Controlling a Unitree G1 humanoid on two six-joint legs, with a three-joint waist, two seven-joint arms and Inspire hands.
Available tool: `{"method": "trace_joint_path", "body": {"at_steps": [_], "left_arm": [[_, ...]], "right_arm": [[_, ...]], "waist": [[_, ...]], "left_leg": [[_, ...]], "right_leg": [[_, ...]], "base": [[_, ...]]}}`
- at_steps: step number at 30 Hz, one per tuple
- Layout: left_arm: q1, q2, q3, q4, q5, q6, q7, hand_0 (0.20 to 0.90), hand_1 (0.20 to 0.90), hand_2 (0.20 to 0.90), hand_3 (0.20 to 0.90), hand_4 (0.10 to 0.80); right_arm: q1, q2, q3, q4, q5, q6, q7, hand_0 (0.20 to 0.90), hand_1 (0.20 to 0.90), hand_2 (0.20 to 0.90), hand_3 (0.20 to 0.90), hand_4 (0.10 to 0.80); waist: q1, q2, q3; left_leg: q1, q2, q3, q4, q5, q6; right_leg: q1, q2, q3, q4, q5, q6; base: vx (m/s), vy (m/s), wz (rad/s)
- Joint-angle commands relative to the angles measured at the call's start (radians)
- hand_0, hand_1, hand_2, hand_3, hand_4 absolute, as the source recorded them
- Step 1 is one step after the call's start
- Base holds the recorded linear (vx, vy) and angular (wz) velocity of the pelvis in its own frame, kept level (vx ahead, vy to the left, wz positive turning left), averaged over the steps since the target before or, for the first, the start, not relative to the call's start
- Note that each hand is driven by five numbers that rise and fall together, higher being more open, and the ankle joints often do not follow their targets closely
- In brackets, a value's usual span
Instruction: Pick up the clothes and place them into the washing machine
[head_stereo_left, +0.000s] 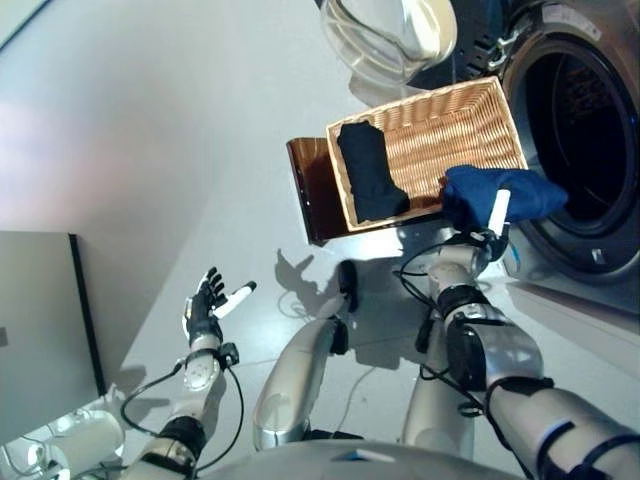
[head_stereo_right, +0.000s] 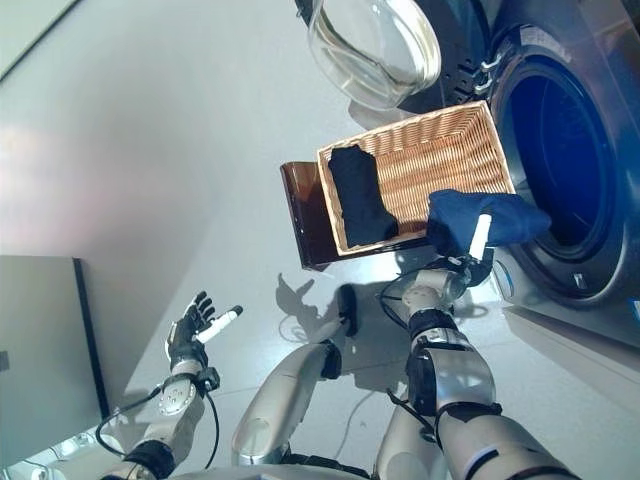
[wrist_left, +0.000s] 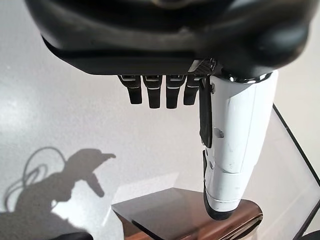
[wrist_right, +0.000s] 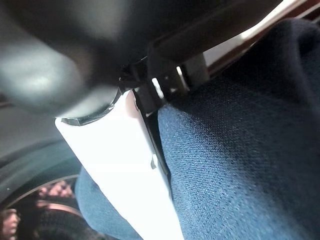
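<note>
A: Right hand (head_stereo_left: 487, 240)?
B: Pinching bunched dark-blue cloth (head_stereo_left: 505, 193) between woven wicker basket (head_stereo_left: 455, 125) and washing machine drum opening (head_stereo_left: 590, 130). Black garment (head_stereo_left: 372, 172) lies in basket.
A: Left hand (head_stereo_left: 205, 312)?
B: Fingers spread, empty, low left.

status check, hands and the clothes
Right hand shut on blue garment beside washer drum. Left hand open, empty. Dark garment in basket.

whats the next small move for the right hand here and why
Probably carry the blue garment sideways into the washing machine's open drum. The right hand is shut on it, its white-covered thumb pressed against the cloth, and the garment hangs over the wicker basket's near corner, right beside the opening. A dark garment waits in the basket. The left hand is open and idle.
</note>
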Motion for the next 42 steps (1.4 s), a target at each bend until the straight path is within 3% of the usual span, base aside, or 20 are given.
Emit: {"method": "trace_joint_path", "body": {"at_steps": [1,8,10,13,17,18,25,29,30,31,32,33,34,42], "left_arm": [[0.024,0.045,0.007,-0.017,-0.012,-0.051,0.01,0.9,0.9,0.9,0.9,0.8],[0.059,0.063,0.006,-0.083,-0.006,-0.051,-0.003,0.9,0.9,0.9,0.9,0.8],[0.078,0.088,0.014,-0.105,-0.006,-0.053,-0.007,0.9,0.9,0.9,0.9,0.8],[0.089,0.109,0.022,-0.143,-0.006,-0.061,-0.006,0.9,0.9,0.9,0.9,0.8],[0.1,0.115,0.033,-0.167,0.0,-0.061,0.01,0.9,0.9,0.9,0.9,0.8],[0.099,0.117,0.035,-0.156,0.0,-0.061,0.019,0.9,0.9,0.9,0.9,0.8],[0.095,0.106,0.039,-0.158,-0.004,-0.061,0.02,0.9,0.9,0.9,0.9,0.8],[0.099,0.109,0.064,-0.179,0.019,-0.066,0.041,0.9,0.9,0.9,0.9,0.8],[0.105,0.112,0.066,-0.18,0.025,-0.065,0.046,0.9,0.9,0.9,0.9,0.8],[0.104,0.123,0.075,-0.18,0.041,-0.054,0.055,0.9,0.9,0.9,0.9,0.8],[0.102,0.113,0.079,-0.181,0.043,-0.053,0.057,0.9,0.9,0.9,0.9,0.8],[0.099,0.137,0.096,-0.227,0.096,-0.052,0.089,0.9,0.9,0.9,0.9,0.8],[0.1,0.135,0.111,-0.252,0.121,-0.044,0.104,0.9,0.9,0.9,0.9,0.8],[0.129,0.133,0.11,-0.321,0.134,-0.043,0.101,0.9,0.9,0.9,0.9,0.8]], "right_arm": [[-0.031,-0.089,-0.008,-0.053,-0.035,-0.066,0.039,0.2,0.2,0.2,0.2,0.3],[-0.184,-0.255,0.02,-0.033,-0.072,-0.061,0.001,0.2,0.2,0.2,0.2,0.3],[-0.308,-0.416,0.085,-0.002,-0.148,-0.032,-0.05,0.2,0.2,0.2,0.2,0.3],[-0.448,-0.548,0.196,0.038,-0.237,0.007,-0.104,0.2,0.2,0.2,0.2,0.3],[-0.544,-0.603,0.291,0.028,-0.289,0.032,-0.125,0.2,0.2,0.2,0.2,0.3],[-0.58,-0.618,0.327,0.046,-0.315,0.046,-0.138,0.9,0.9,0.9,0.9,0.8],[-0.59,-0.61,0.348,0.092,-0.364,0.072,-0.151,0.9,0.9,0.9,0.9,0.8],[-0.601,-0.619,0.407,0.202,-0.536,0.155,-0.222,0.9,0.9,0.9,0.9,0.8],[-0.604,-0.626,0.439,0.248,-0.625,0.2,-0.254,0.9,0.9,0.9,0.9,0.8],[-0.638,-0.647,0.558,0.335,-0.846,0.304,-0.308,0.9,0.9,0.9,0.9,0.8],[-0.658,-0.645,0.574,0.341,-0.851,0.309,-0.312,0.9,0.9,0.9,0.9,0.8],[-0.71,-0.619,0.738,0.378,-1.148,0.45,-0.413,0.9,0.9,0.9,0.9,0.8],[-0.698,-0.6,0.76,0.369,-1.211,0.475,-0.39,0.9,0.9,0.9,0.9,0.8],[-0.692,-0.582,0.741,0.405,-1.128,0.448,-0.334,0.9,0.9,0.9,0.9,0.8]], "waist": [[0.03,0.01,-0.093],[0.052,0.033,-0.102],[0.071,0.03,-0.122],[0.085,0.035,-0.126],[0.088,0.038,-0.126],[0.088,0.031,-0.131],[0.078,0.025,-0.148],[0.077,0.015,-0.148],[0.079,0.01,-0.148],[0.086,0.001,-0.152],[0.082,0.009,-0.147],[0.086,0.006,-0.144],[0.082,0.005,-0.14],[0.086,-0.015,-0.137]], "left_leg": [[-0.042,-0.05,-0.013,0.081,-0.146,-0.044],[-0.052,-0.043,0.003,0.079,-0.127,-0.041],[-0.044,-0.045,-0.011,0.076,-0.144,-0.049],[-0.048,-0.045,-0.01,0.072,-0.138,-0.053],[-0.053,-0.043,-0.008,0.069,-0.137,-0.056],[-0.055,-0.042,-0.008,0.064,-0.133,-0.058],[-0.052,-0.044,-0.01,0.051,-0.132,-0.061],[-0.055,-0.044,-0.011,0.051,-0.132,-0.062],[-0.056,-0.044,-0.01,0.051,-0.131,-0.062],[-0.054,-0.044,-0.008,0.05,-0.13,-0.062],[-0.057,-0.043,-0.008,0.049,-0.127,-0.062],[-0.063,-0.041,-0.006,0.05,-0.122,-0.062],[-0.067,-0.041,-0.008,0.051,-0.12,-0.062],[-0.079,-0.041,-0.014,0.052,-0.119,-0.061]], "right_leg": [[0.059,0.029,-0.017,-0.136,0.0,-0.019],[0.046,0.027,-0.022,-0.135,0.015,-0.023],[0.044,0.029,-0.005,-0.123,-0.01,-0.017],[0.03,0.025,-0.002,-0.115,-0.012,-0.017],[0.01,0.024,0.005,-0.098,-0.017,-0.017],[0.005,0.024,0.005,-0.092,-0.019,-0.019],[0.004,0.028,0.002,-0.093,-0.023,-0.022],[0.004,0.029,-0.006,-0.095,-0.022,-0.026],[0.004,0.028,-0.007,-0.095,-0.02,-0.027],[0.003,0.028,-0.008,-0.094,-0.02,-0.027],[0.0,0.029,-0.008,-0.096,-0.016,-0.027],[-0.001,0.033,-0.012,-0.095,-0.011,-0.031],[-0.001,0.036,-0.013,-0.098,-0.008,-0.032],[-0.012,0.038,-0.018,-0.098,-0.004,-0.032]], "base": [[0.034,0.001,0.02],[0.031,-0.004,-0.03],[0.068,-0.009,-0.05],[0.005,-0.001,0.01],[0.021,-0.008,0.0],[0.0,0.0,0.0],[0.016,0.001,0.01],[0.0,0.0,0.0],[0.0,0.0,0.0],[0.0,0.0,0.0],[-0.042,-0.015,0.02],[-0.049,-0.022,0.05],[-0.046,-0.031,0.06],[-0.005,-0.004,0.02]]}}
